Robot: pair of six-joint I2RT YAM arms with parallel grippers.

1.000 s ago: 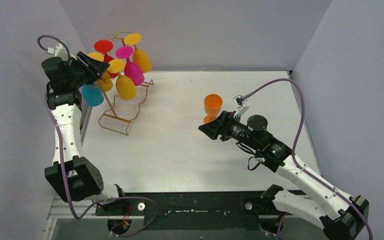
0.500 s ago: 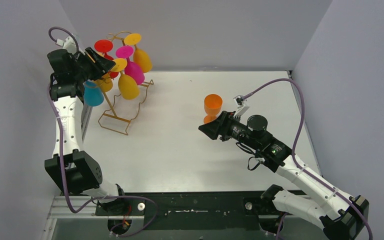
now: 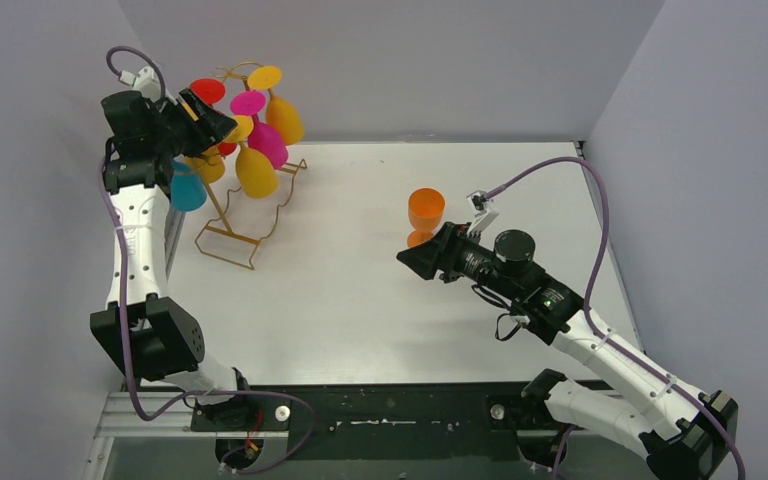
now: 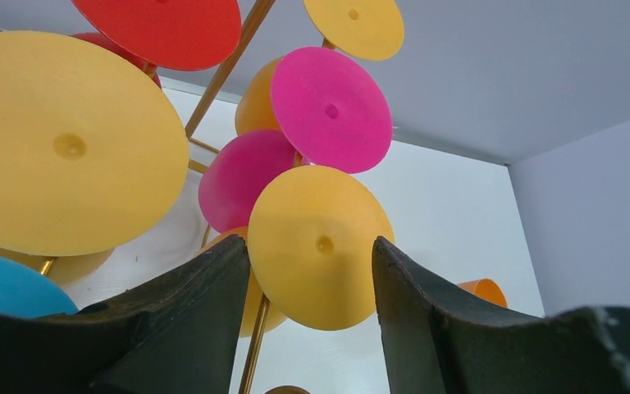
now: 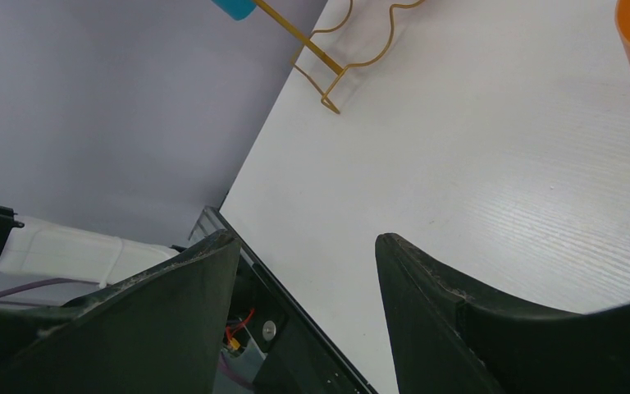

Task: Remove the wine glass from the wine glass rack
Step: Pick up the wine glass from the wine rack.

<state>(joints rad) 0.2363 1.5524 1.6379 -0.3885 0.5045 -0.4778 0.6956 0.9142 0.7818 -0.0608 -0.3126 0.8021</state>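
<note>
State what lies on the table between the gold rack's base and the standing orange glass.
Nothing: the top external view shows bare white table between the rack and the orange glass.

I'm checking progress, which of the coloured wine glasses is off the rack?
The orange wine glass, standing upright on the table beside the right gripper; all the others hang upside down on the gold rack.
</note>
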